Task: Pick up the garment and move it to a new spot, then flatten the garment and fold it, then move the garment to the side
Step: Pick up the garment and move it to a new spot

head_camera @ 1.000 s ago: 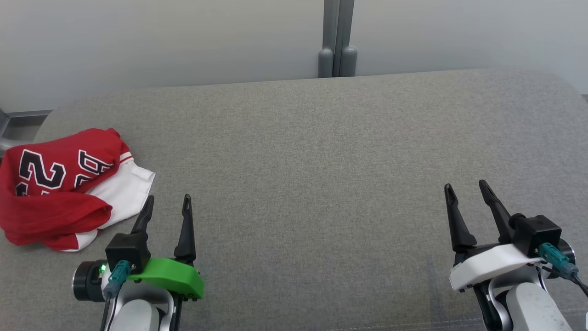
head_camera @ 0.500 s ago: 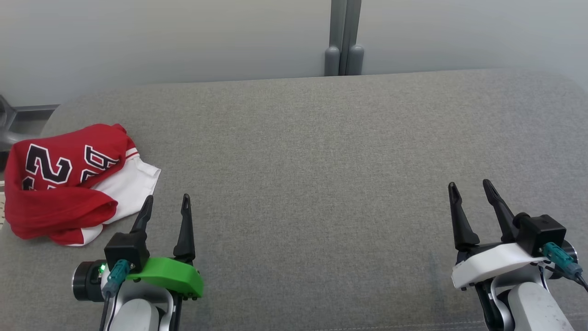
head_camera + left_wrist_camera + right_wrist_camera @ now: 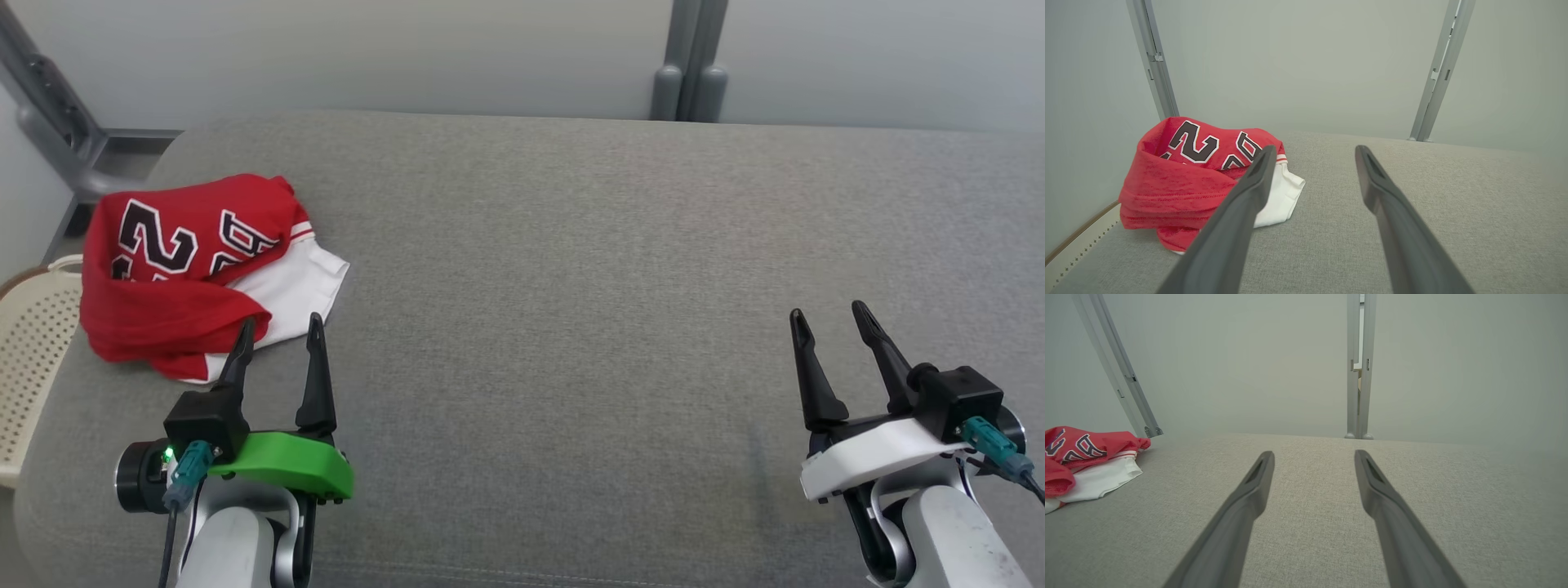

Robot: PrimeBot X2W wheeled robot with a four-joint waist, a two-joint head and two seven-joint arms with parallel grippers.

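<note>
Crumpled red-and-white jersey with black, white-edged numerals (image 3: 184, 273) lies in a loose heap on the left part of the counter covered in grey woven fabric (image 3: 571, 269), close to its left edge. The red cloth is bunched on top and a white panel sticks out from under it on the side toward the counter's middle. The garment is not flattened or folded. Left hand, on a green mount (image 3: 281, 322): the two long dark fingers are spread fairly wide with nothing between them, pointing at the near edge of the heap. In the head view the outer fingertip (image 3: 246, 328) overlaps the red hem and the inner one lies by the white panel; contact with the cloth cannot be told. In the left wrist view the jersey sits left of centre, partly behind the left finger. Right hand, on a white mount (image 3: 827, 310): fingers likewise parted and empty, over bare fabric on the right of the counter, well apart from the jersey. A cream perforated plastic basket (image 3: 33, 351) sits off the counter's left edge, beside the heap. Grey metal posts (image 3: 690, 57) stand against the pale wall behind.
</note>
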